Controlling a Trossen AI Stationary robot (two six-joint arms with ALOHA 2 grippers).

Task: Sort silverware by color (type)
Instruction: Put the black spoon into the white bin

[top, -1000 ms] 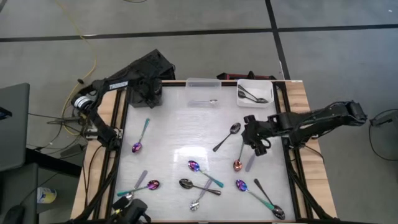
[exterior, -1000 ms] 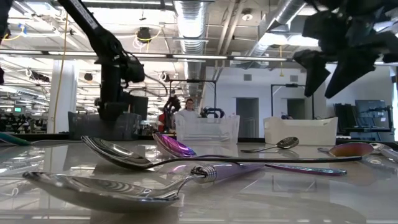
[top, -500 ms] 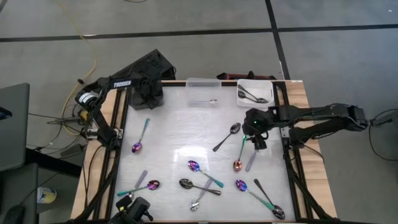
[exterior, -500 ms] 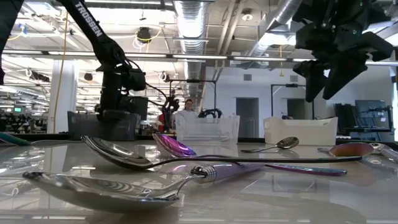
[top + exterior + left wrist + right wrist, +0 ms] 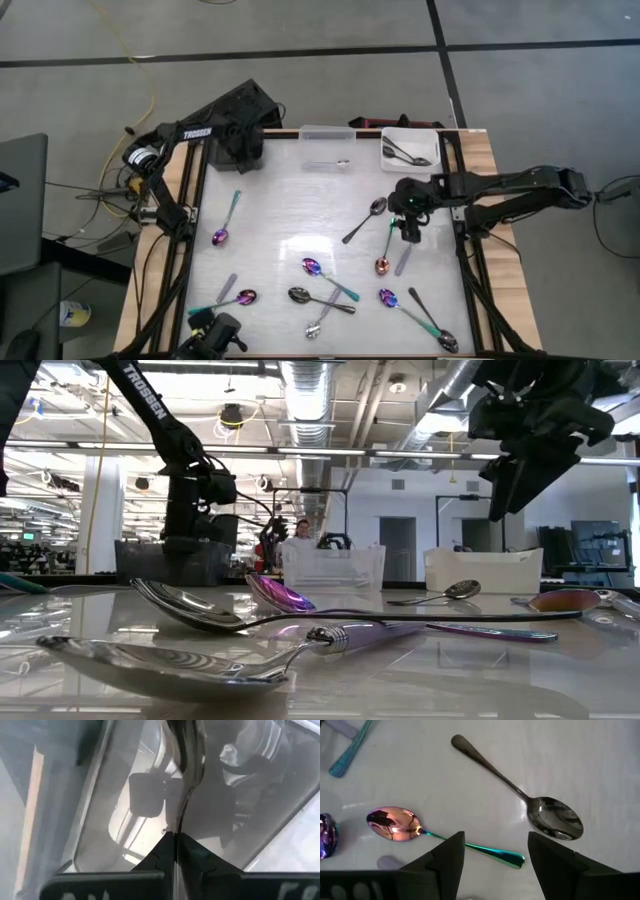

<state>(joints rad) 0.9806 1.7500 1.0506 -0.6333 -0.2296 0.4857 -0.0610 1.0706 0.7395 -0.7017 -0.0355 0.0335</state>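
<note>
On the white table (image 5: 290,210) I saw spoons (image 5: 318,268) scattered across its near half, with a silver one (image 5: 330,163) before the clear bin (image 5: 327,132). Beyond lay an open hall with ducts overhead. My left gripper (image 5: 240,150) sat over the dark bin (image 5: 245,105), jaws shut on a spoon's handle. My right gripper (image 5: 495,852) hung partly open above a teal-handled spoon (image 5: 420,831) beside a black spoon (image 5: 530,802), holding nothing.

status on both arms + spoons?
Left gripper shut, holding a spoon, over dark bin. Right gripper open above teal-handled spoon, black spoon beside it. Nothing blocking.
</note>
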